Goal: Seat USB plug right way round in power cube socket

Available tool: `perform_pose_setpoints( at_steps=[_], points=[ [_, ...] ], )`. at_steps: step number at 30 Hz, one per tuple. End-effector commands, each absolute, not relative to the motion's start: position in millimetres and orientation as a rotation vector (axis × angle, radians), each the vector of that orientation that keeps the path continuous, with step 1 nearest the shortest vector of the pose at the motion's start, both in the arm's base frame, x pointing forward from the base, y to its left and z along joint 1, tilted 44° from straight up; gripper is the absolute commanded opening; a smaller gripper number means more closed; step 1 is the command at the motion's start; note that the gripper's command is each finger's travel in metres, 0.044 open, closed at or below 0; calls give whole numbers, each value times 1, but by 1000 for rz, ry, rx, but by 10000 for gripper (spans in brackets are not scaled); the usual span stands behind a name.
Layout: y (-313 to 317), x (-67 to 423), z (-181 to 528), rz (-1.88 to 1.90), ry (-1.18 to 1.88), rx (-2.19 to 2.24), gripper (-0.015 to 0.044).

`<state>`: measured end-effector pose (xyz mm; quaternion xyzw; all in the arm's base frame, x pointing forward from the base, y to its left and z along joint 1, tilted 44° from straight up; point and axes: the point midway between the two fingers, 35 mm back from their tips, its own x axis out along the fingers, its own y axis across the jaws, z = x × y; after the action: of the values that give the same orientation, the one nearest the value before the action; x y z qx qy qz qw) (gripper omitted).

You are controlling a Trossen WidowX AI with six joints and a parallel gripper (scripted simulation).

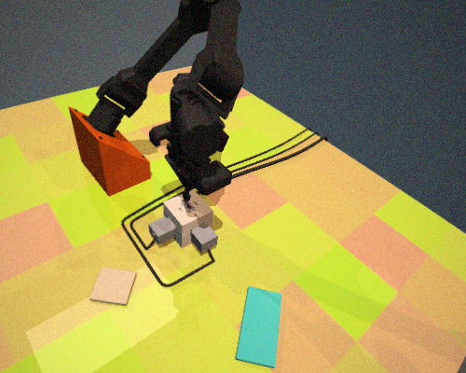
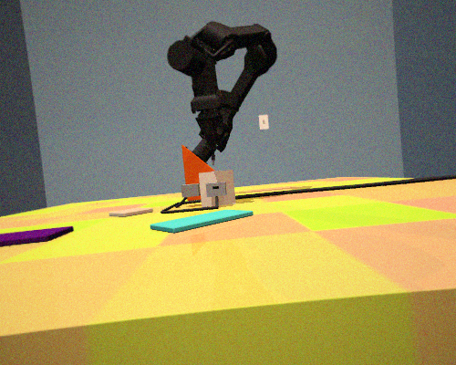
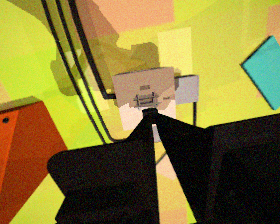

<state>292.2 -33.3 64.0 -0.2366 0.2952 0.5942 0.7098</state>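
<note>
While the gripper (image 1: 186, 192) (image 2: 213, 154) (image 3: 152, 119) stands over the cube (image 1: 183, 226) (image 2: 228, 196) (image 3: 126, 85), its fingers are clamped, by all appearances, on the plug (image 2: 213, 161). Item: plug, a small tip under the fingers, seemingly clear of the cube's top in the exterior view; which way round, cannot be told. Item: socket (image 3: 146, 100), just beside the fingertips in the wrist view. Item: two grey blocks (image 1: 204, 239) (image 2: 216, 189) (image 3: 187, 90) on the cube's sides, best left untouched. Step in hand, as judged: alignment for reinsertion. Requirements: orientation confirmed first; plug centred and square over the socket; straight, slow descent; no forcing on resistance; release only when fully seated.
</note>
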Motion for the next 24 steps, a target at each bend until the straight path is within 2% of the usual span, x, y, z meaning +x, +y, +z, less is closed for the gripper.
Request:
perform_pose_setpoints(
  at_steps=[1, 24],
  points=[
    [-32, 292, 63, 1317, 655, -514, 0],
    [-30, 293, 62, 1317, 644, -499, 0]
  ],
)
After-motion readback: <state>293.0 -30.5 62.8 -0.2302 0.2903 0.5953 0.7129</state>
